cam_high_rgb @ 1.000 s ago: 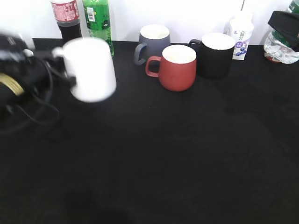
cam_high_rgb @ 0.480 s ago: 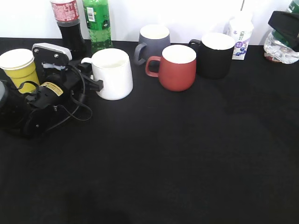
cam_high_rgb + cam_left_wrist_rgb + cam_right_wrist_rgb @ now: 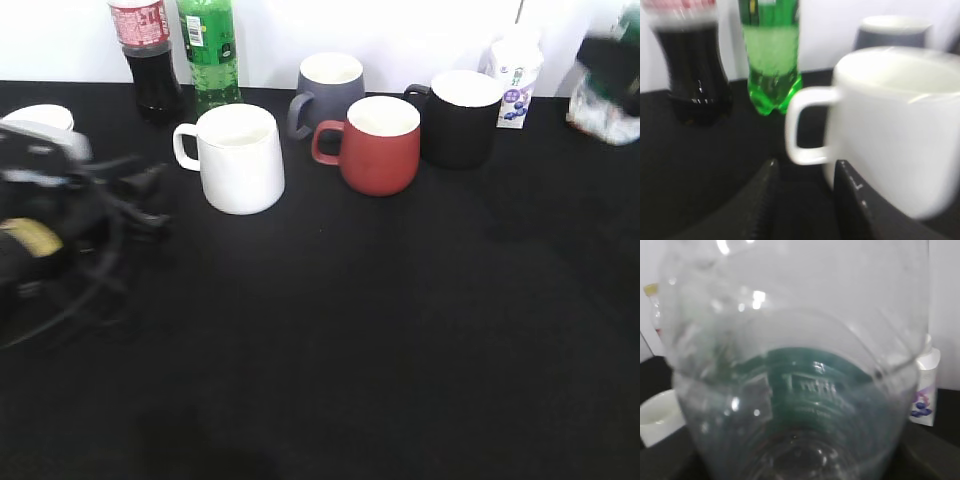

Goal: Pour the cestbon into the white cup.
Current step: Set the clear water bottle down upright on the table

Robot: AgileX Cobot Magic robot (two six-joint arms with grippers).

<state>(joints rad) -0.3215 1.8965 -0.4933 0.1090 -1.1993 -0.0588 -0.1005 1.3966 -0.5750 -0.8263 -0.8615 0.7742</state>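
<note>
The white cup stands upright on the black table, handle to the left. My left gripper is blurred, a short way left of the handle, and holds nothing. In the left wrist view the open jaws sit just short of the cup's handle. My right gripper is at the far right edge, blurred, on the cestbon. The clear bottle with its dark green label fills the right wrist view and hides the jaws.
At the back stand a cola bottle, a green soda bottle, a grey mug, a red mug, a black mug and a small white bottle. A yellow cup's white rim shows behind my left arm.
My left gripper set the white cup down, let go of its handle and drew back to the left. My right gripper and the bottle have begun to move.
</note>
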